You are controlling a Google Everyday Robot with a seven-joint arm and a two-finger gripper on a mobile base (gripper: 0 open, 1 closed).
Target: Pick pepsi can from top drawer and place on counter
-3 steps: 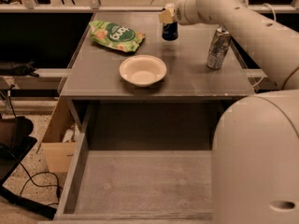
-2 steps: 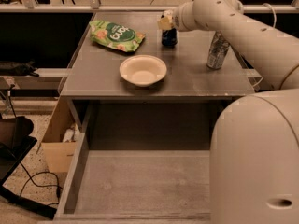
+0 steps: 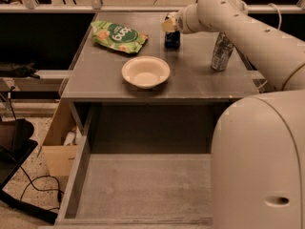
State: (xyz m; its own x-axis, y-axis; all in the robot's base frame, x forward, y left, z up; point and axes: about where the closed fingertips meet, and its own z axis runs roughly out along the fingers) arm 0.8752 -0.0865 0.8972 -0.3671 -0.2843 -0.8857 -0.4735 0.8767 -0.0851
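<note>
- Up at the far side of the counter (image 3: 95, 78), the pepsi can (image 3: 172, 40) stands upright on the tabletop, out of the top drawer (image 3: 143, 190) and well behind the bowl (image 3: 145, 72).
- And around it from the side sits the gripper (image 3: 169, 25), at the can's upper end. The can stands between the gripper's fingers, its long axis vertical.
- Is the gripper clamped on the can or loose around it? I cannot tell from this angle.
- One arm (image 3: 248, 30) on this robot, and it reaches in from the right, sloping across the counter to the can.
- My read: the placing looks all but done. The coming move turns on that side-on reach, since backing straight out clears the can while any sideways drift could tip it.
- The can is a short, dark blue cylinder, smooth metal and probably slick. It sits on a matte, worn grey counter that should hold its base flat.
- Off to the right and well apart stands the taller silver can (image 3: 222, 51), slim and shiny, under the arm's line.
- To the left, near but not touching, lies a crinkly green snack bag (image 3: 118, 36), soft and flat.
- The bowl is pale, round and shallow, and sits toward the counter's front.
- Below the front edge, the top drawer is pulled open, with low grey walls and a scuffed flat floor.
</note>
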